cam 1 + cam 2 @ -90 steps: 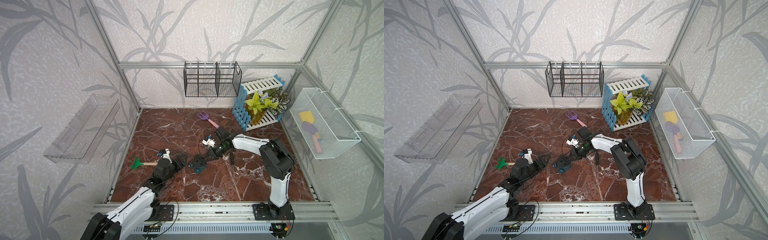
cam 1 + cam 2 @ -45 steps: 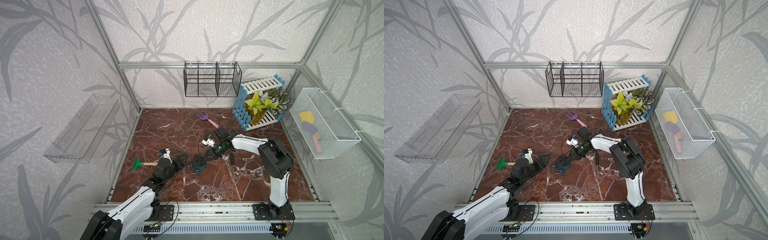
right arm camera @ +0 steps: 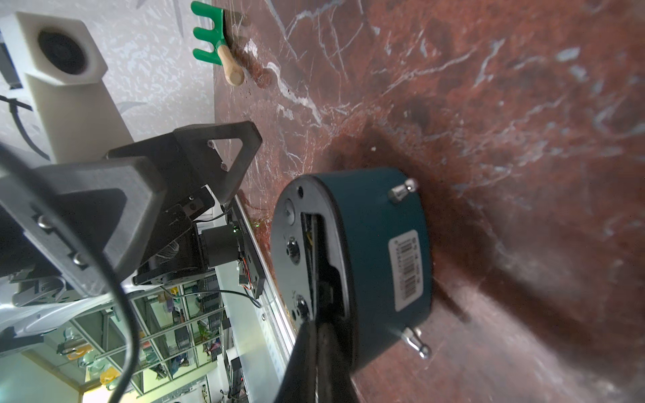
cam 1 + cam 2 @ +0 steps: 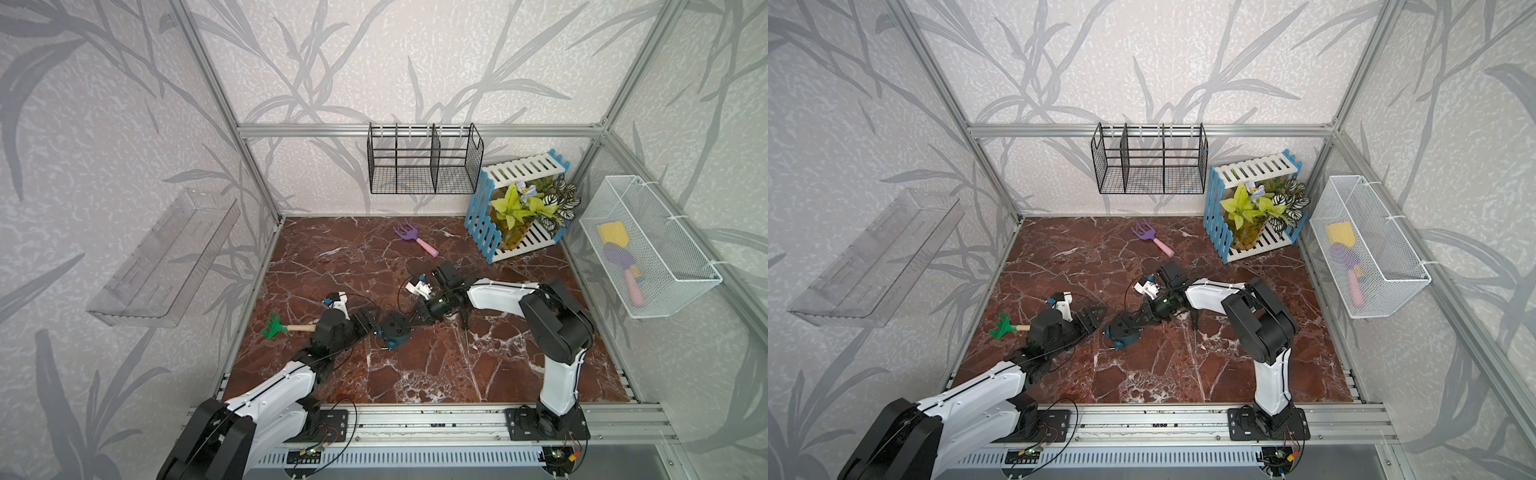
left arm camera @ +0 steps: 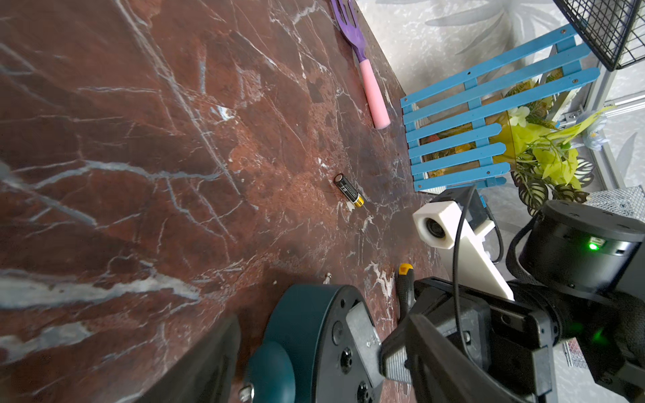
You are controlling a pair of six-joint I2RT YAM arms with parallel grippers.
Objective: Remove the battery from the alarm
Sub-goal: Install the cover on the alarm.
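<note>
The alarm lies dial-down on the marble floor with its black back up. My right gripper is shut, and its closed tips are pushed into the open slot in the alarm's back. My left gripper is open, with one finger on each side of the teal alarm; I cannot tell whether they touch it. The battery, dark with a gold end, lies loose on the floor beyond the alarm.
A black-and-yellow screwdriver lies under the right arm. A green rake sits by the left arm and a purple fork toward the back. A blue-and-white crate with a plant fills the back right corner.
The left gripper's jaws have drawn in slightly around the alarm. The right gripper stays shut at the alarm's back. The left arm has also moved a little toward the alarm.
</note>
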